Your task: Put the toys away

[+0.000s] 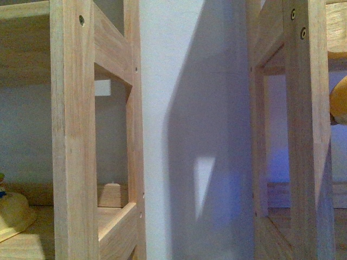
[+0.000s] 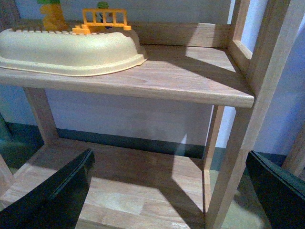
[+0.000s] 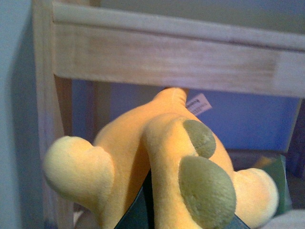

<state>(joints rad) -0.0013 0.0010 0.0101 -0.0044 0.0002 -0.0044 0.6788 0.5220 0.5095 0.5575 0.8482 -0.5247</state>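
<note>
Plush toy (image 3: 143, 157): one, orange-yellow, two olive patches, one white tag (image 3: 198, 104); hangs before a wooden rail (image 3: 167, 57).
Right pincer (image 3: 188, 212): clamped on the plush toy.
Left pincer (image 2: 169, 157): spread wide, empty, low before the left unit.
Shelf units (image 1: 73, 135): two, wall (image 1: 184, 108) between.
Cream tray (image 2: 71, 50): one, on the left unit's shelf, one orange block fence (image 2: 102, 19) on it.

One label is visible: a small white tag (image 3: 198, 104) attached to the plush (image 3: 124, 152), at the end nearest the wooden rail (image 3: 167, 57) in the right wrist view. It carries a line of dark print, too small and blurred to read. No legible text, brand, number or sign appears in any view.
</note>
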